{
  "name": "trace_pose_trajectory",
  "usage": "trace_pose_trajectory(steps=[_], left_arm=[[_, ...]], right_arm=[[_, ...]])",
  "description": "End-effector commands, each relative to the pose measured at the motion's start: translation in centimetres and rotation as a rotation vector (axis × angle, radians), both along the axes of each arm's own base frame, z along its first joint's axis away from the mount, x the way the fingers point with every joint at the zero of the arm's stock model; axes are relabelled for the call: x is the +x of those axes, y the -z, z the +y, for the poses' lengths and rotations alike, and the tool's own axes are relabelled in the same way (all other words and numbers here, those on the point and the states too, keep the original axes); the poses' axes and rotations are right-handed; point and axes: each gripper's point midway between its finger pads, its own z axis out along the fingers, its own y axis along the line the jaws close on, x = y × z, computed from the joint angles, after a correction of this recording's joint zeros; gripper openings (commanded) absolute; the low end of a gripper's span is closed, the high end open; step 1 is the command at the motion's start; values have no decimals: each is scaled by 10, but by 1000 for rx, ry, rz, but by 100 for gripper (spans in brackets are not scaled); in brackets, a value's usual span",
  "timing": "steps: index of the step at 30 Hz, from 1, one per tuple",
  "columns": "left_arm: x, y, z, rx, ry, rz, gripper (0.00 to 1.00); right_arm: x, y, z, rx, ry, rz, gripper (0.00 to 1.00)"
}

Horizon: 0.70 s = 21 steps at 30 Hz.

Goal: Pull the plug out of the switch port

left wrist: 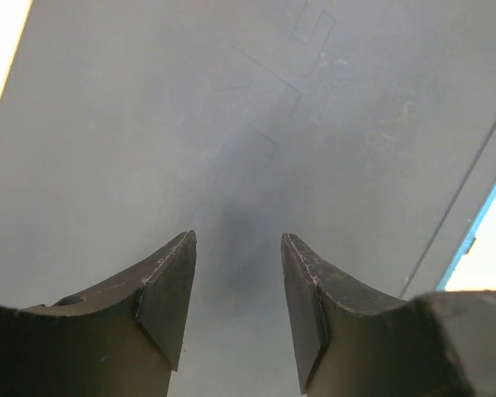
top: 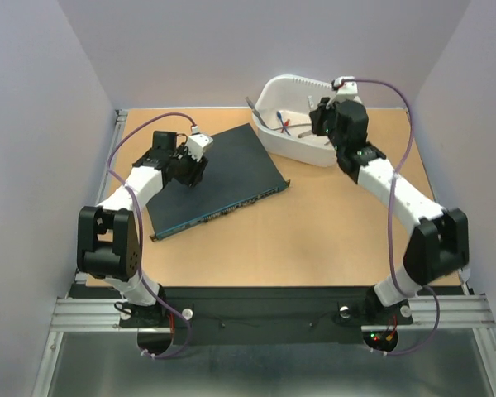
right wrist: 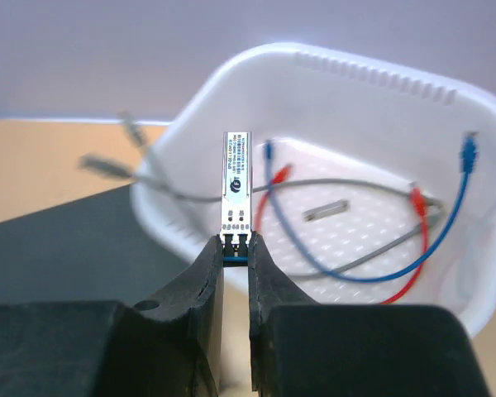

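Right gripper (right wrist: 234, 248) first: its fingers are pinched almost together on the blue-tipped base of the plug (right wrist: 236, 186), a slim silver transceiver module with a printed label, which stands upright above my fingertips. Behind it sits the white tub (right wrist: 380, 91), with a blue cable (right wrist: 464, 194), a red cable (right wrist: 424, 240) and a grey cable (right wrist: 355, 184) lying inside. The plug is well apart from the switch (top: 236, 169), which lies flat and askew on the left half of the table (top: 331, 240), its blue-tinted port edge turned toward the near side. The tub stands just beside its far corner. My left gripper (left wrist: 238, 248) is low over the switch's dark top, jaws parted narrowly with nothing between them. Whether its fingertips touch the lid, I cannot tell.
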Motion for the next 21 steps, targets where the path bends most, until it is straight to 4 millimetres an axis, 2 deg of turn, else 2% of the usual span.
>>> trace_pose_trajectory(steps=[1,2,3,5,6,8,10,12,14,15,16,17,18,19,20,21], left_arm=[[-3,-34,4,-4,-18,-58,57],[-3,-38,6,-3,-25,-66,58],[-3,-38,9,0,-32,-69,58],[-3,-38,13,-5,-46,-65,58],[-4,-37,16,-5,-56,-60,58],[-4,-35,19,-4,-66,-56,58],[-5,-32,22,-1,-73,-50,58],[-5,-31,23,1,-77,-51,58],[-6,-29,24,5,-79,-47,58],[-6,-28,24,5,-79,-47,58],[-6,-27,25,6,-80,-44,58],[-7,-27,25,7,-80,-43,58],[-6,-27,25,7,-81,-44,58],[-6,-27,25,8,-81,-41,59],[-5,-29,25,7,-81,-47,59],[-5,-29,25,6,-80,-47,59]], right_arm=[[54,34,-15,-29,-53,75,1],[65,46,-16,0,-59,107,0],[79,70,-23,2,-55,154,1],[94,78,-24,6,-56,166,0],[100,97,-25,-8,-52,198,1],[109,100,-25,-13,-50,200,0],[116,115,-26,-9,-46,235,0],[121,111,-25,-5,-46,225,1],[124,109,-24,-1,-42,223,21],[126,102,-25,2,-39,213,36],[127,98,-27,4,-26,207,55],[126,89,-29,9,-15,194,63],[126,82,-30,7,-5,181,92],[126,74,-32,4,-4,167,100],[125,67,-32,-4,-4,152,100],[121,51,-33,-4,-9,126,100]])
